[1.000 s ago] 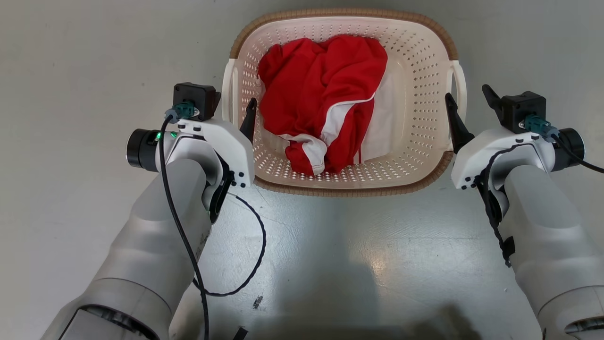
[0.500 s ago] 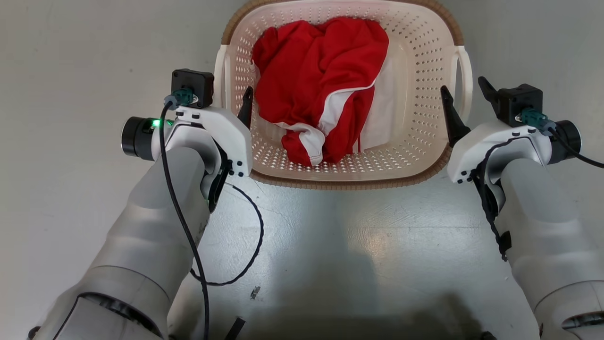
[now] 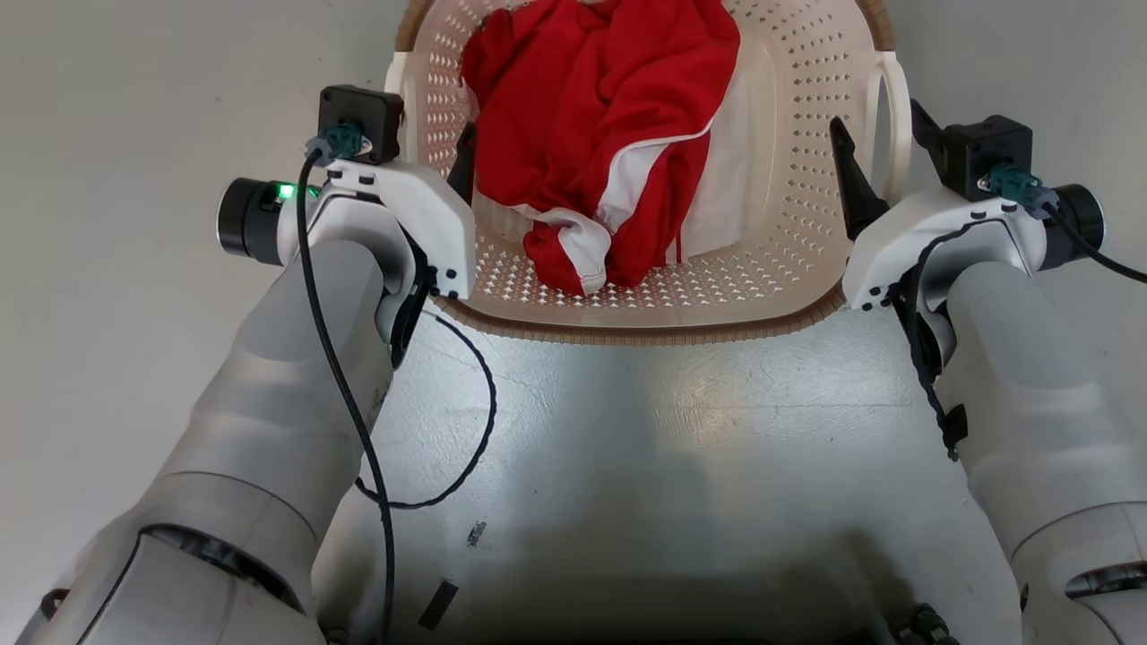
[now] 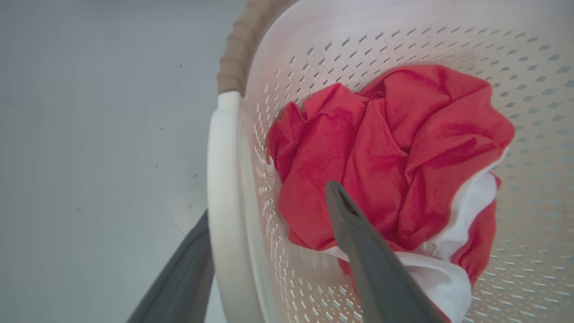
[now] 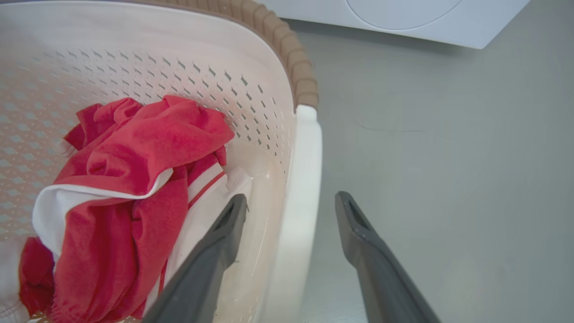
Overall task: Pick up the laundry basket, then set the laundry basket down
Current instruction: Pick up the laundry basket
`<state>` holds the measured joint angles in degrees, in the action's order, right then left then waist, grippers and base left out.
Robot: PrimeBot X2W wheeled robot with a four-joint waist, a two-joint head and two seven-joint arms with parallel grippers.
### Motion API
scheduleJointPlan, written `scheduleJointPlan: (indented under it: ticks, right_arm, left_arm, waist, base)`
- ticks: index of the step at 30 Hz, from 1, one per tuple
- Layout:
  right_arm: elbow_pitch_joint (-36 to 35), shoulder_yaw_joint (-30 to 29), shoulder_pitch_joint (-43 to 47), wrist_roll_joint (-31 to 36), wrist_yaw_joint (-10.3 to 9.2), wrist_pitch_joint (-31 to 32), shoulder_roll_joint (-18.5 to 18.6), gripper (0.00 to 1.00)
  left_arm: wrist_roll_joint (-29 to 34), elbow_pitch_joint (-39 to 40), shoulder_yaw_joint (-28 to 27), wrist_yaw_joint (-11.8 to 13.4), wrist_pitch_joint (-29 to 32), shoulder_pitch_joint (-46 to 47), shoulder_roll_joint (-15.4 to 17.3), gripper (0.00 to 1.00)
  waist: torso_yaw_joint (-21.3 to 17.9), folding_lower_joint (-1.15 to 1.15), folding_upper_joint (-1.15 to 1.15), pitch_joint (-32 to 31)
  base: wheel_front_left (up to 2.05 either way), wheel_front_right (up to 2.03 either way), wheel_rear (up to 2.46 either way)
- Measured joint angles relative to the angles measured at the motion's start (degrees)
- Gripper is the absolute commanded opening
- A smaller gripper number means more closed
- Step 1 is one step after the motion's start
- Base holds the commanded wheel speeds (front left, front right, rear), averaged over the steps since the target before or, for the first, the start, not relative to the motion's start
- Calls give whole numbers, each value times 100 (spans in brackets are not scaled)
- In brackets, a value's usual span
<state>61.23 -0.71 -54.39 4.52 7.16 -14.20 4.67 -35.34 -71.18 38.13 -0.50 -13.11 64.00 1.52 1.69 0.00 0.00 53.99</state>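
Observation:
The laundry basket (image 3: 645, 333), cream and perforated with a brown rim band, lies between my two arms at the top of the head view. A red and white garment (image 3: 609, 116) is bunched inside it. My left gripper (image 3: 430, 143) is open and straddles the left loop handle (image 4: 222, 179), one finger inside the basket and one outside. In the same way my right gripper (image 3: 876, 121) is open astride the right handle (image 5: 305, 148). In the wrist views each handle runs between the spread fingers of the left gripper (image 4: 269, 199) and right gripper (image 5: 291, 197).
Grey floor (image 3: 627, 448) lies all around the basket. A white washing machine (image 5: 403, 18) stands beyond the basket's far right corner. A black cable (image 3: 466, 448) hangs from my left arm, and a small dark scrap (image 3: 437, 603) lies on the floor near my base.
The basket has grown larger and climbed the head view, and both grippers have gone down at the handles. Floor marks have shifted up a little too, so the camera also moved.

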Motion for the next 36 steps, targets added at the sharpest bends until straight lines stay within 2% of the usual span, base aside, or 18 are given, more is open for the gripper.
scheduleJointPlan:
  ticks: [14,36]
  right_arm:
    - [10,42,-40,-69,-1,0,-35,100]
    - [258,410,-122,-525,-1,0,-42,100]
  left_arm:
    - [-52,-156,108,48,7,155,0,100]
    - [-101,-258,245,47,57,237,11,100]
  waist:
    - [-68,0,0,210]
    - [-97,0,0,145]
  base:
    - [0,0,0]
    - [0,0,0]
